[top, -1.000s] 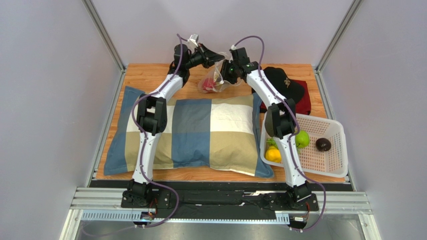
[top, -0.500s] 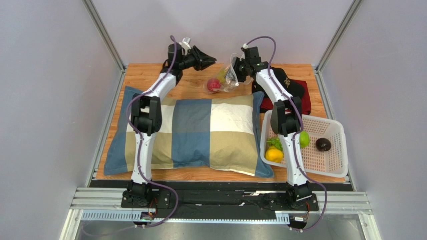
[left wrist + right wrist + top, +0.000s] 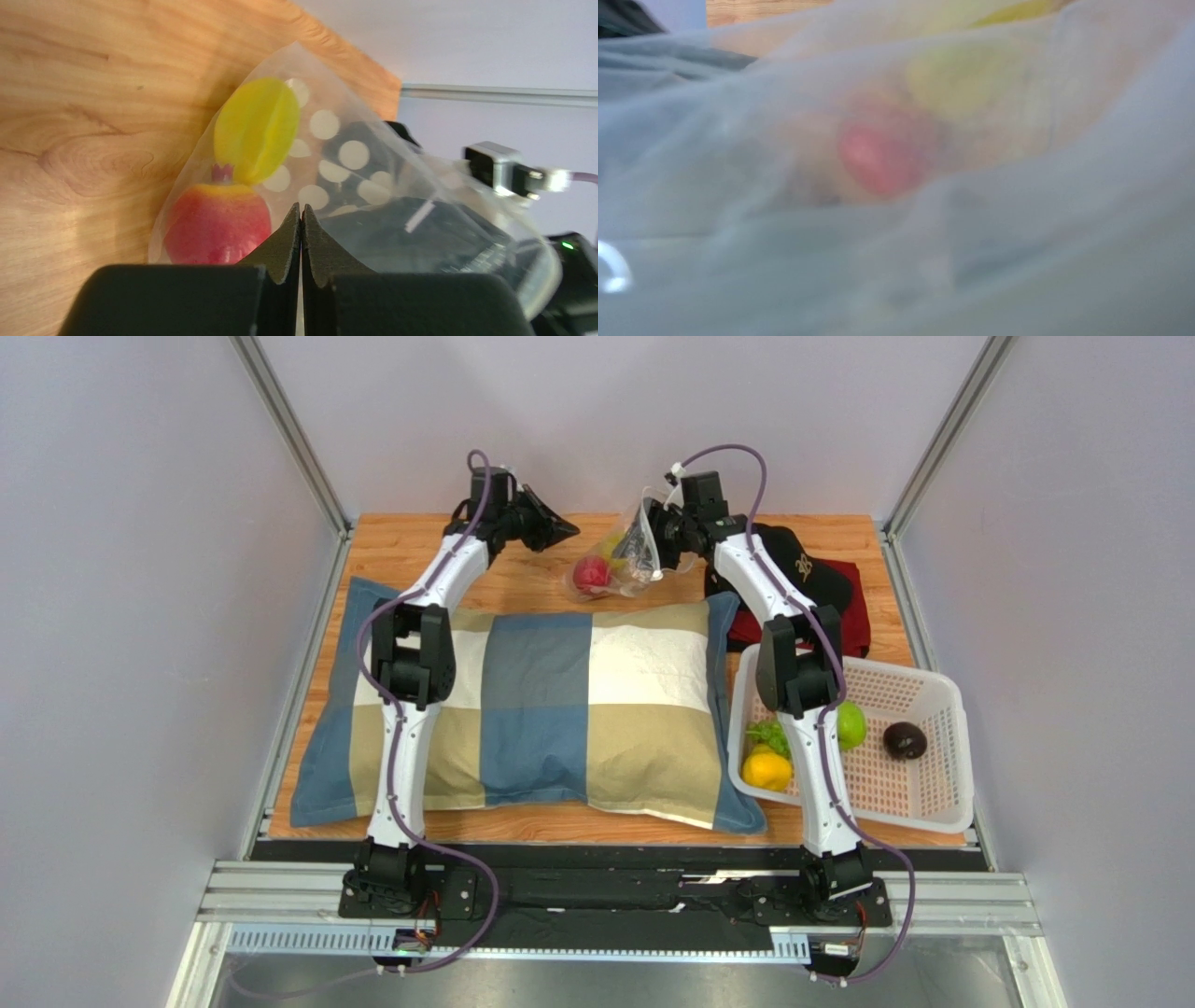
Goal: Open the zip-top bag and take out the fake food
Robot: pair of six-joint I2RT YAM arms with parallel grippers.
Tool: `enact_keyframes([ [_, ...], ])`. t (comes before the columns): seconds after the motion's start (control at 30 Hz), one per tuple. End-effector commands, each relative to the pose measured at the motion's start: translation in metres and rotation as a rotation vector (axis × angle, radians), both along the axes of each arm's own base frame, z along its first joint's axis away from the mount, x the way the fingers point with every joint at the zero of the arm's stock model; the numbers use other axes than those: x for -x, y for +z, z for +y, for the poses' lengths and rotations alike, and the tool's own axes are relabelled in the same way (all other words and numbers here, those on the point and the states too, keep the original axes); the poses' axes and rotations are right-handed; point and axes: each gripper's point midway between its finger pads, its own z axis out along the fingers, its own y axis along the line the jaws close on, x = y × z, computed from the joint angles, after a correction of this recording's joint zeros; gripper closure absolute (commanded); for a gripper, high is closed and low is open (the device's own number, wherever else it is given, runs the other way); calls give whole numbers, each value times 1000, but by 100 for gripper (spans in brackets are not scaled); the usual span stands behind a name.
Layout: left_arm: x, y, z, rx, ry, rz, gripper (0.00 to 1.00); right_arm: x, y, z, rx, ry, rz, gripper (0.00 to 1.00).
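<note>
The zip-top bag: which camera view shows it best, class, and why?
The left wrist view: the zip-top bag is sharp, with white dots, red fruit and yellow piece inside. Top external shows it small, held by the right end effector. Right wrist shows only blurred plastic.

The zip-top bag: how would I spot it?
Find the big checked pillow; just beyond its far edge is the zip-top bag, held by the right gripper. It is the only clear, white-dotted thing, with a red fruit and a yellow fruit inside.
</note>
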Motion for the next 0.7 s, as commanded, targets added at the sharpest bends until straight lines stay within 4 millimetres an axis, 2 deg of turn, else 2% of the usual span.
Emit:
enact_keyframes([
  [0.0, -7, -27, -14, -65, 32, 48, 100, -3, 10, 14, -47, 48, -48, 39],
  [0.13, -10, -60, -11, -105, 82, 130, 100, -1, 6, 21, -54, 67, -45, 38],
  [0.3, 9, -90, -22, -135, 81, 235, 100, 2, -6, 27, -53, 80, -24, 33],
  [0.47, 20, -106, -37, -102, 57, 272, 100, 7, -25, 35, -45, 82, 17, 30],
  [0.67, 22, -108, -42, -76, 43, 282, 100, 12, -49, 40, -55, 79, 73, 25],
])
